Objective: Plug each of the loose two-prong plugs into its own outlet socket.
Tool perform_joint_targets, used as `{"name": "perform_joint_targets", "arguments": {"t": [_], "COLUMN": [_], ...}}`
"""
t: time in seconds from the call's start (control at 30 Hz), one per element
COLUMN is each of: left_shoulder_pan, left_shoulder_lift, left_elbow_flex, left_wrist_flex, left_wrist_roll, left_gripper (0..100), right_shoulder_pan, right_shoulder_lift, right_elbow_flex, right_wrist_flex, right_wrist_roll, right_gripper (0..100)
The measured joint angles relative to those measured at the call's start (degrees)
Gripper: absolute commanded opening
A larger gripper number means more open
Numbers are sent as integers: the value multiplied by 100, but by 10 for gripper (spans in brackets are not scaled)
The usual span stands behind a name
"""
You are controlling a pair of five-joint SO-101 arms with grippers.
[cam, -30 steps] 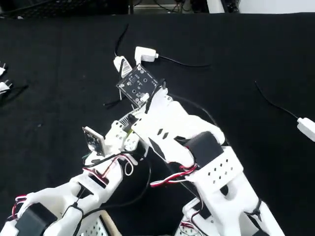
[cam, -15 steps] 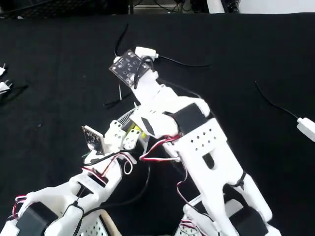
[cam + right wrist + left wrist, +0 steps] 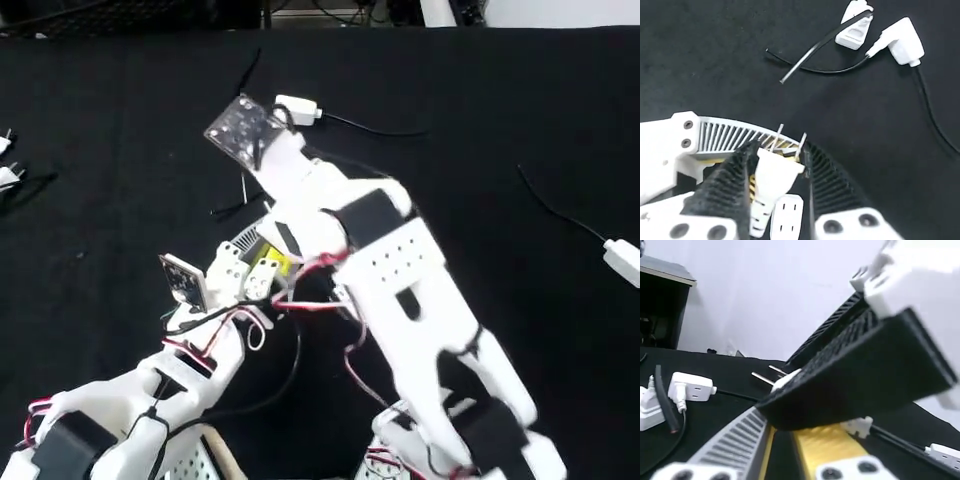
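Right gripper [image 3: 777,150] closed, just above left gripper [image 3: 260,255]

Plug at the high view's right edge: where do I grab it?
Likely take the plug by its white body, from above, with the jaws across its two long sides. It lies flat, and its cord leaves the upper-left end, so both sides look free.

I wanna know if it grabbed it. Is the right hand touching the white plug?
Touching. The right wrist view shows the right hand squeezing the white plug from both sides.
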Motion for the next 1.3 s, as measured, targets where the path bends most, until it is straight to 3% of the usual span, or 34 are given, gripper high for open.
{"name": "perform_joint_targets", "arguments": {"t": [0.33,0.57,0.87,1.1,1.3], "left_shoulder_pan": [-88,-88,-53,-79,-246], "left_shoulder_lift": [35,44,26,0,0], "left_elbow_flex": [0,0,0,0,0], "left_wrist_flex": [26,26,404,492,492], "left_wrist_roll": [35,35,44,18,18], "left_gripper": [30,30,31,32,32], "right_shoulder_pan": [193,193,580,1530,1626], "right_shoulder_lift": [1670,2242,2673,2743,2734], "right_elbow_flex": [-1459,-2163,-2980,-3130,-3051], "right_wrist_flex": [571,1125,1925,2233,2435], "right_wrist_roll": [211,580,396,1055,1600], "right_gripper": [12,12,12,12,12]}}
